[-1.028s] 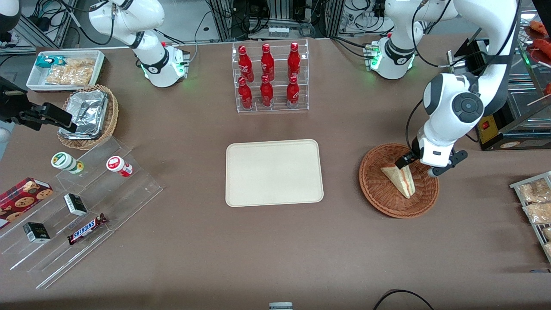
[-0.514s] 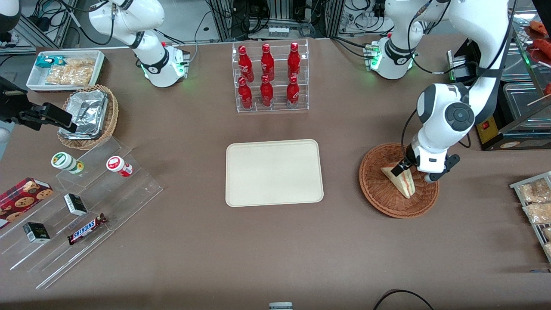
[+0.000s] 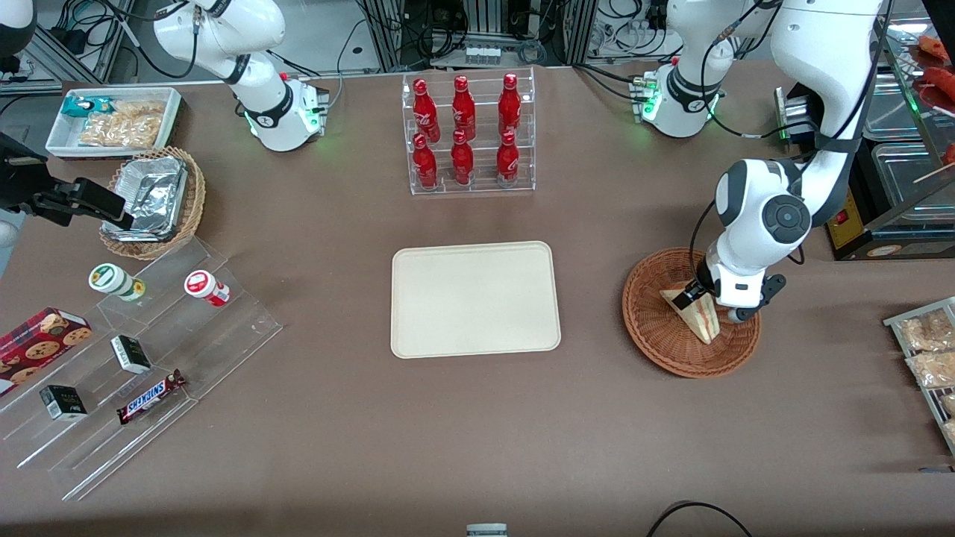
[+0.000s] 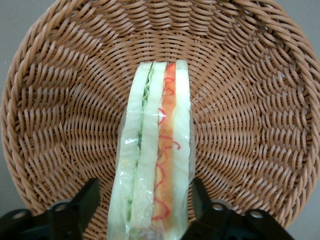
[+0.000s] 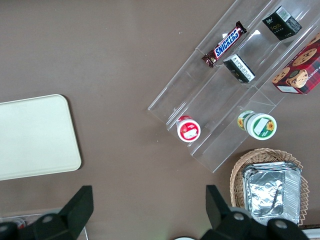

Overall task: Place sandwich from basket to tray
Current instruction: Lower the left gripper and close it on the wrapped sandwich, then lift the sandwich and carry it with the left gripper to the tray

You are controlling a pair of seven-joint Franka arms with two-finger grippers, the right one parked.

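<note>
Down in the basket [image 3: 664, 339], toward the working arm's end of the table, the sandwich [image 3: 700, 317] lies alone on the weave, its cut edge turned upward. The gripper [image 3: 705, 302] sits low over the part of the wedge farthest from the front camera. The tray [image 3: 474, 298] lies flat in the middle of the table, well apart from the basket, with nothing on it.

Farther from the camera than the tray, a clear rack [image 3: 468, 134] holds six red bottles in two rows. Toward the parked arm's end, a lighter wicker basket [image 3: 190, 216] holds foil trays, and a white tray [image 3: 56, 130] holds snack packets.

From the front, the arm's wrist leaves the fingers in view. The left wrist view shows them plainly: the black fingers [image 4: 82, 202] stand spread wide, one on each side of the sandwich [image 4: 155, 150], with a little gap to the wrapper on either side, so nothing is gripped. That view also shows the clear film around the bread, the green and red filling stripes, and the basket [image 4: 60, 100] wall ringing it. The right wrist view shows a corner of the tray [image 5: 35, 137].
</note>
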